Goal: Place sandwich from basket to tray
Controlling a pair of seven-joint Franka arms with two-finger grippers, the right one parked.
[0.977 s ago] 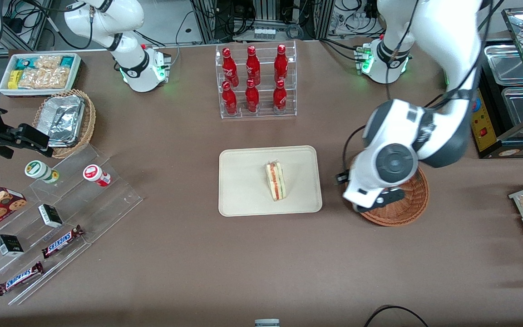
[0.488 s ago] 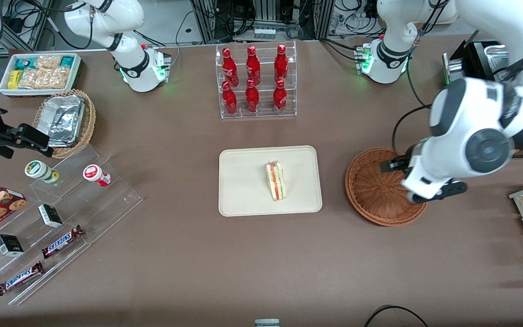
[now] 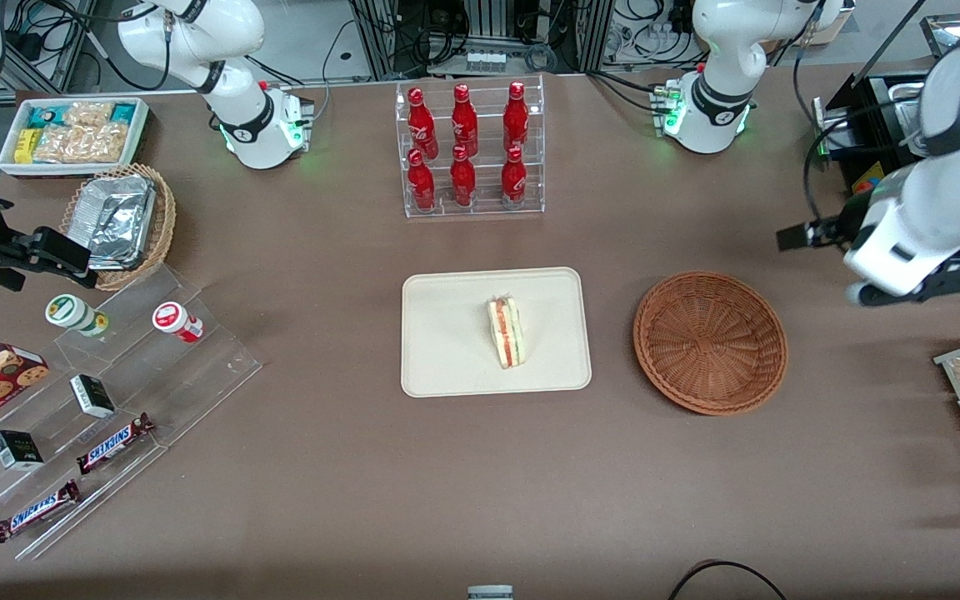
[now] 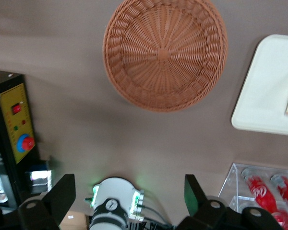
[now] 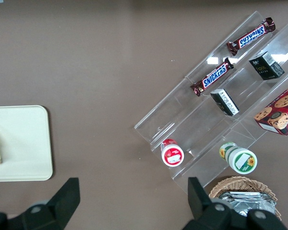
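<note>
Jaws apart and empty, my gripper hangs well clear of the basket; sandwich rests on tray, task apparently complete, parking only.

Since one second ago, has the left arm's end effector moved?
Yes. The end effector, open and empty, was over the round reddish-brown wicker basket; it has moved off toward the working arm's end of the table and farther from the front camera.
</note>
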